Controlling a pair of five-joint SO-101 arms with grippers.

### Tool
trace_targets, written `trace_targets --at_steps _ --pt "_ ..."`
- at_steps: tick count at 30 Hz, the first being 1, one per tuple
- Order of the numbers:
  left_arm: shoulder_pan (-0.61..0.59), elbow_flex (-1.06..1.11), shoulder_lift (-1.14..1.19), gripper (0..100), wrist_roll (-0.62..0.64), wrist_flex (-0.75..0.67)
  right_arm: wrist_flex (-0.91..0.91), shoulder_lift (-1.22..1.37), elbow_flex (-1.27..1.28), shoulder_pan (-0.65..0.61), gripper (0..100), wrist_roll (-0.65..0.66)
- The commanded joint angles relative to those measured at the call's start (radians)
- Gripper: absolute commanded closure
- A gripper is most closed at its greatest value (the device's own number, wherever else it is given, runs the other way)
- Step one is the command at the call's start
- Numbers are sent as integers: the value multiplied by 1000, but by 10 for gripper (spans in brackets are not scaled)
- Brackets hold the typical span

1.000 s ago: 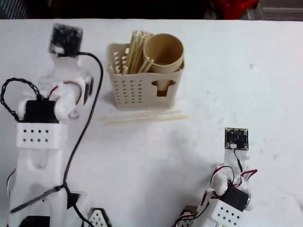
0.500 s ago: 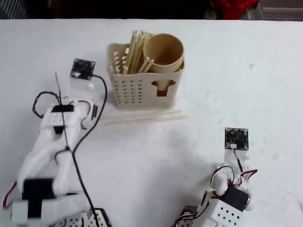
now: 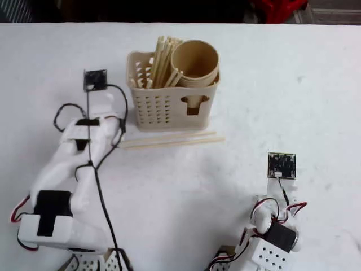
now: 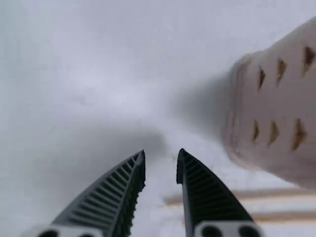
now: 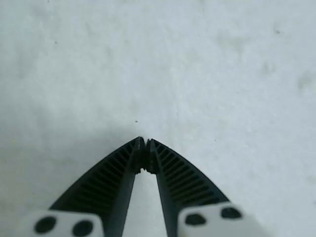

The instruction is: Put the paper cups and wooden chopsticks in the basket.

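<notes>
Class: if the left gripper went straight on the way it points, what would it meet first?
Likely bare table ahead of the left gripper; the basket and loose chopsticks lie off its line, though depth is unclear.
</notes>
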Motion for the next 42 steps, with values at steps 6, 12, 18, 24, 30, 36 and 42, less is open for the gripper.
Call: trace_targets --at_steps 6,12,18,24,30,36,42 --pt "119 -35 -4 880 34 0 2 -18 9 4 981 -6" --pt "119 -25 -7 880 34 94 2 -18 9 4 981 -6" --pt "130 -25 -7 880 26 261 2 -18 9 4 981 -6" --pt "136 -17 -7 880 -92 394 2 -18 9 4 981 -6" --pt "133 -28 -25 880 -193 583 2 -18 9 4 981 -6" --pt "87 -31 -179 932 -229 585 2 -18 9 5 981 -6" --pt "13 -31 -315 925 -112 537 2 -18 9 5 981 -6"
